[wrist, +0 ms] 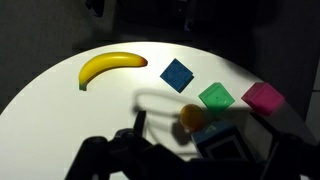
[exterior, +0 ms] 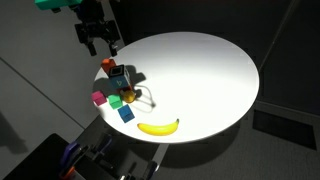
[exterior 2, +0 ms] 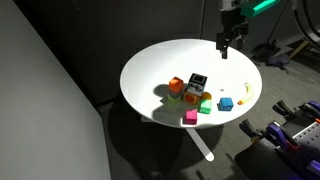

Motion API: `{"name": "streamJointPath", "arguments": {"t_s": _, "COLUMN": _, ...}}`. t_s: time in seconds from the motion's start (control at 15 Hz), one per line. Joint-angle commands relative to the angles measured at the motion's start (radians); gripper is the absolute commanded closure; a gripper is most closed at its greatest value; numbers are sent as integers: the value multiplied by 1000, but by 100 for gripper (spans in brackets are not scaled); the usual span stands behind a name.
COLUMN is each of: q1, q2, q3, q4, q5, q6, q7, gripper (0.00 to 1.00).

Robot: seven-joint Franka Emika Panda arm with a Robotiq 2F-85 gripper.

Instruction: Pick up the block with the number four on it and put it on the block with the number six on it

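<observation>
The block with the number four (exterior 2: 197,81) is blue with a white, dark-marked face and stands in the cluster of blocks. It seems to rest on the reddish-orange block with the number six (exterior 2: 190,97). Both exterior views show it (exterior: 119,77). In the wrist view it lies low, partly behind the gripper's dark fingers (wrist: 226,146). My gripper (exterior: 101,43) hangs above the table edge, up and away from the cluster, open and empty. It also shows in an exterior view (exterior 2: 228,42).
A plain orange block (exterior 2: 176,86), a green block (wrist: 216,96), a pink block (wrist: 264,97) and a plain blue block (wrist: 177,73) lie around the stack. A banana (wrist: 112,66) lies near the rim of the round white table (exterior: 215,70).
</observation>
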Motion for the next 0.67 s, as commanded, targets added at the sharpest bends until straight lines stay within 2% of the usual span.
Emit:
{"name": "streamJointPath", "arguments": {"t_s": 0.0, "q1": -20, "q2": -89, "q3": 9, "q4": -60, "q5": 12, "q6": 24, "q7": -14, "gripper": 0}}
{"name": "streamJointPath", "arguments": {"t_s": 0.6, "q1": -41, "q2": -228, "q3": 5, "q4": -163, "q5": 29, "q6": 109, "q7": -24, "gripper": 0}}
